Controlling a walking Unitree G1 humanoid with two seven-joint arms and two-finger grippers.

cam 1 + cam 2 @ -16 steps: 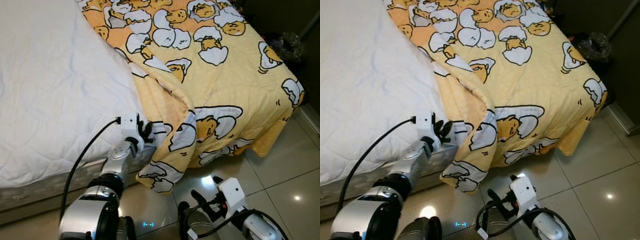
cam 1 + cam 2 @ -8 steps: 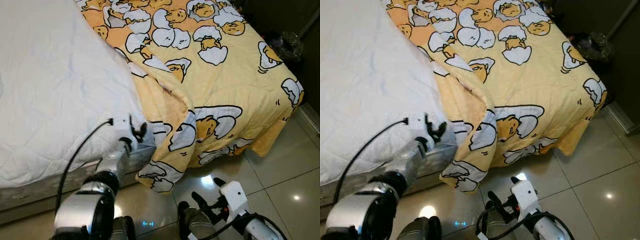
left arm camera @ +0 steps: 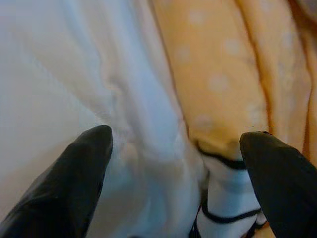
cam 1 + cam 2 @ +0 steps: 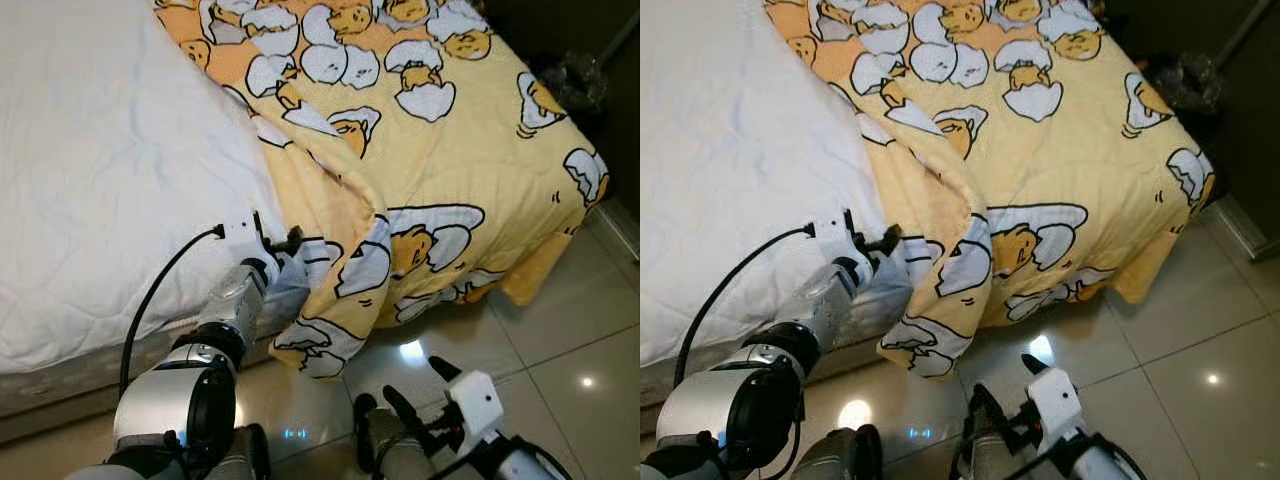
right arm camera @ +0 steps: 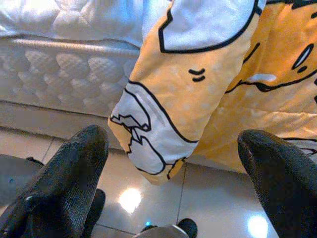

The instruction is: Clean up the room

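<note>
Where yellow blanket (image 4: 440, 150) overhangs white mattress (image 4: 100, 180) | left gripper (image 4: 283, 243) jaws apart | right gripper (image 4: 420, 400) jaws apart

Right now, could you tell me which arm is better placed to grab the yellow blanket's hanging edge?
Probably the left. The left gripper is open at the mattress edge, right beside the yellow blanket. The right gripper is open too, but high over the floor.
</note>
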